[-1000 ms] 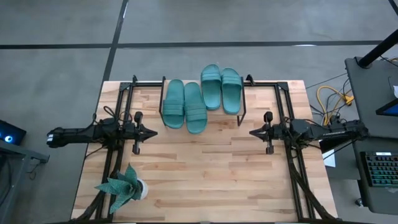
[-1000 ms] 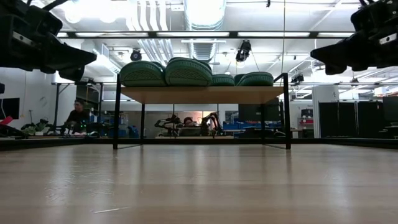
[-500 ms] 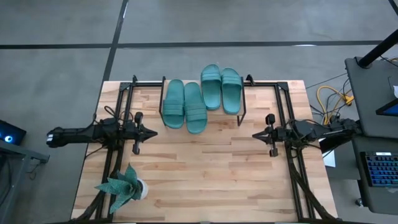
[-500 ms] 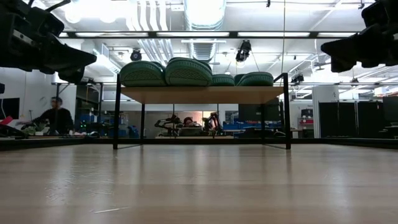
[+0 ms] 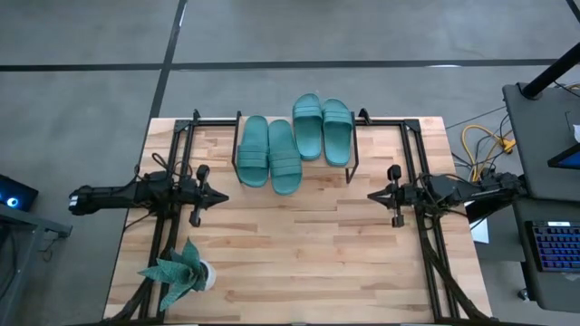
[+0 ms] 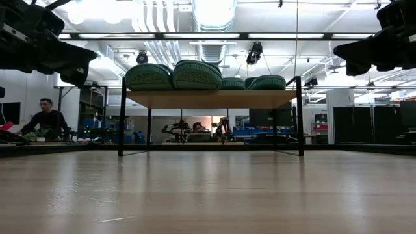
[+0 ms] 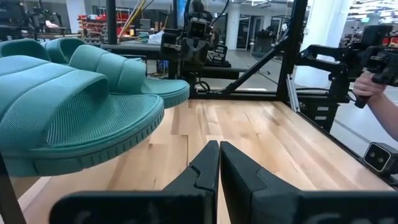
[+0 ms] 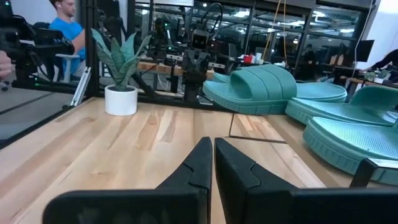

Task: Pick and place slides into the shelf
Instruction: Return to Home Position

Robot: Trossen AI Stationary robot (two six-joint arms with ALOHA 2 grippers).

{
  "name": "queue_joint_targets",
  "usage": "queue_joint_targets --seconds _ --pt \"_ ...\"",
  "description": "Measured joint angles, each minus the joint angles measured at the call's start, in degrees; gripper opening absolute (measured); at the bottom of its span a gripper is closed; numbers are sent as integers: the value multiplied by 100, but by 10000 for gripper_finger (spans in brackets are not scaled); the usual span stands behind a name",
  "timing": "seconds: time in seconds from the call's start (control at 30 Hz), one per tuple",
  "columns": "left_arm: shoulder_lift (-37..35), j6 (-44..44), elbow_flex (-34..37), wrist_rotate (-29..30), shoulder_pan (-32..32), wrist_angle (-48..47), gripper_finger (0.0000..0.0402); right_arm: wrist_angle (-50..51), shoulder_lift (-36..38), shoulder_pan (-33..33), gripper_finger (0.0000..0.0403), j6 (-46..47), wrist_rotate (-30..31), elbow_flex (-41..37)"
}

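Observation:
Four teal slides lie sole-down, side by side on the shelf [image 6: 211,99] at the table's far edge: one pair [image 5: 269,156] to the left, the other [image 5: 323,129] to the right and farther back. The low view shows them [image 6: 172,75] resting on the light-wood board. My left gripper [image 5: 223,194] hangs shut above the table, left of the shelf and nearer. My right gripper [image 5: 370,194] hangs shut opposite it, right of the shelf. The wrist views show each pair of fingers closed together, left [image 7: 219,155] and right [image 8: 212,152], with the slides [image 7: 68,112] beside them.
A spiky green plant [image 5: 178,272] in a white pot stands at the table's near left corner. Black arm frames run along both side edges. Bare wood [image 5: 290,244] lies between the grippers and toward the near edge. People sit in the room beyond, and a hand [image 7: 373,87] shows off the table.
My right gripper has drawn back a little toward the table's right edge, staying shut. The slides and shelf have stayed where they were. A person in the background has shifted.

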State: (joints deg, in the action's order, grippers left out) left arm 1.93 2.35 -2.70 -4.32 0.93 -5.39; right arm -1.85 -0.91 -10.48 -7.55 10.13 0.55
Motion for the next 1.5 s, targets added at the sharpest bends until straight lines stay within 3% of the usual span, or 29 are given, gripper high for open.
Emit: queue_joint_targets --seconds 1.5 --pt "291 28 59 9 0 439 0 -9 0 0 9 0 2 0"
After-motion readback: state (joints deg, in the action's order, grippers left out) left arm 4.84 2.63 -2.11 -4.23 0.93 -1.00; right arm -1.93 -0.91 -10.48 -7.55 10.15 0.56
